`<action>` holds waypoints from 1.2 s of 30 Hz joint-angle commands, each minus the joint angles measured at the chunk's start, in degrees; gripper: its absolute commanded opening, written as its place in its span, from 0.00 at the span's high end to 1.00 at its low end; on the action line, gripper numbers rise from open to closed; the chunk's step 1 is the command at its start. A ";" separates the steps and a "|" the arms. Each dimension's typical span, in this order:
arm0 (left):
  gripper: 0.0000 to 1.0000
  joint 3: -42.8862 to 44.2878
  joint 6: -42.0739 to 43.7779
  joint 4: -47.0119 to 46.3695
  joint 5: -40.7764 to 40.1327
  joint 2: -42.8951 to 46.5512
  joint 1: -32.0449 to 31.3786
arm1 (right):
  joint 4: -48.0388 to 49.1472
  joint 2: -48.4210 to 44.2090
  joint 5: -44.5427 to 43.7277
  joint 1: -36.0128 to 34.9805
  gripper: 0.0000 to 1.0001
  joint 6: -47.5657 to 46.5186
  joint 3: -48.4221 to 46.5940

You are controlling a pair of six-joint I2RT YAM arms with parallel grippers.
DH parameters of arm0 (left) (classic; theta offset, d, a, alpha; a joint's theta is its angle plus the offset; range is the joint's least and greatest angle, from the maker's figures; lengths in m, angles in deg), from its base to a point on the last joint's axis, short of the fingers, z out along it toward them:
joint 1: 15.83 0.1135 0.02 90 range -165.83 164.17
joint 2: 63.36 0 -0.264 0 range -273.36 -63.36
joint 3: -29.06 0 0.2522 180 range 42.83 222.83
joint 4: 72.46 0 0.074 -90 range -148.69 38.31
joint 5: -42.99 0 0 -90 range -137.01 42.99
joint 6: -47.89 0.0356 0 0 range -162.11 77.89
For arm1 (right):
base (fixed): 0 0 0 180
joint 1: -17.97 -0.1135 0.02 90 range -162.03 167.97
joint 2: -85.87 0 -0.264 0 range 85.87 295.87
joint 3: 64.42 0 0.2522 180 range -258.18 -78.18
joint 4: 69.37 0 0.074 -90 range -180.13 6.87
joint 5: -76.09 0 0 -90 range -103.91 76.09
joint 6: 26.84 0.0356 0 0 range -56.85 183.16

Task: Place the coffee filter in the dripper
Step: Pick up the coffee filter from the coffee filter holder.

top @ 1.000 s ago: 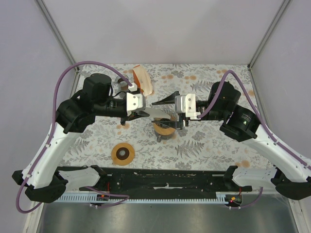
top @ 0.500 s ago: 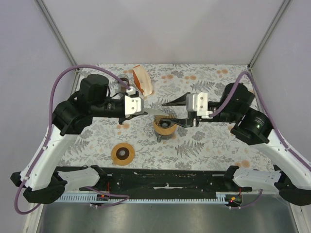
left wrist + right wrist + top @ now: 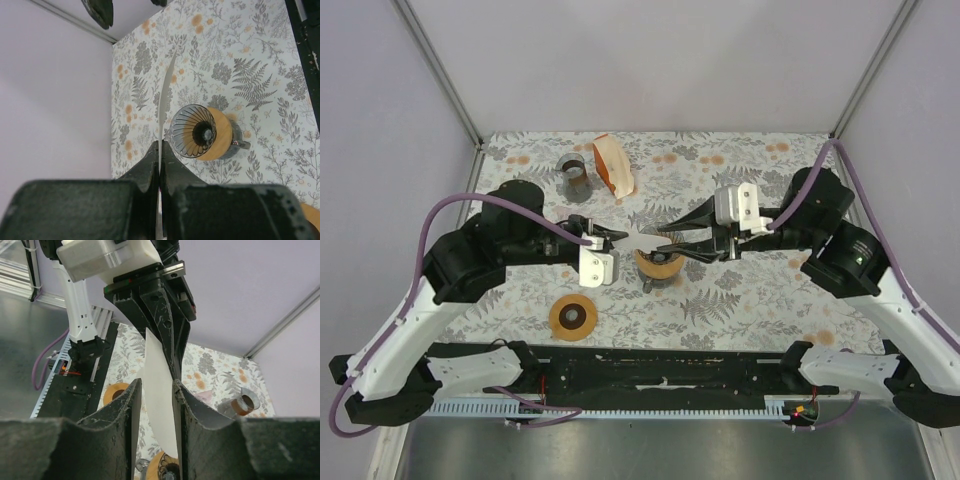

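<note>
While my left gripper point(image 3: 620, 238) presses its two fingers together on the white coffee filter point(image 3: 638, 237), the paper stands on its edge in the air, just beside the dripper point(image 3: 658, 266) and not inside it. From the left wrist camera the filter is only a thin line next to the ribbed glass cone. My right gripper point(image 3: 672, 238) has its fingers spread, and the free end of the filter passes between them; whether they touch it, I cannot tell. A round wooden piece lies on the table point(image 3: 750, 300) near the dripper.
</note>
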 commanded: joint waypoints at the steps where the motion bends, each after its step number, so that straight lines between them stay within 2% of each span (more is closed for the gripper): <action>1: 0.98 -1.36 2.07 -4.68 -2.84 0.18 -0.97 | 1.42 1.19 4.09 -0.03 0.63 2.08 -1.28; 5: 0.98 -1.72 1.36 -5.21 -3.20 0.18 -1.06 | 0.28 0.66 7.51 0.06 0.64 1.37 -0.58; 7: 0.98 -1.80 0.05 -5.91 -3.20 0.10 -0.98 | -0.42 0.57 8.66 -0.20 0.60 1.37 -0.75; 11: 0.98 -1.81 -0.84 -6.18 -3.11 0.18 -1.15 | 0.01 0.48 2.36 -1.34 0.57 0.58 0.48; 15: 0.98 -1.98 -1.71 -6.44 -3.02 0.10 -1.15 | 2.73 0.22 -4.33 -3.37 0.62 -0.04 1.71; 20: 0.98 -2.07 -1.98 -6.44 -3.02 0.10 -1.15 | 3.26 0.48 -4.69 -3.81 0.68 -0.12 1.97; 25: 0.98 -1.98 -3.73 -7.58 -3.20 -0.17 -1.15 | 3.26 0.39 -5.22 -4.07 0.79 0.05 2.41; 31: 0.98 -1.72 -7.25 -8.99 -2.93 -0.52 -1.15 | 3.26 0.66 -7.15 -4.07 0.83 0.05 2.85; 33: 0.98 -1.63 -7.60 -9.08 -2.93 -0.61 -1.15 | 3.35 0.48 -7.77 -4.16 0.90 0.14 2.85; 36: 0.98 -1.72 -9.88 -10.13 -3.28 -0.69 -1.15 | 3.70 0.40 -8.47 -4.42 0.94 -0.04 3.03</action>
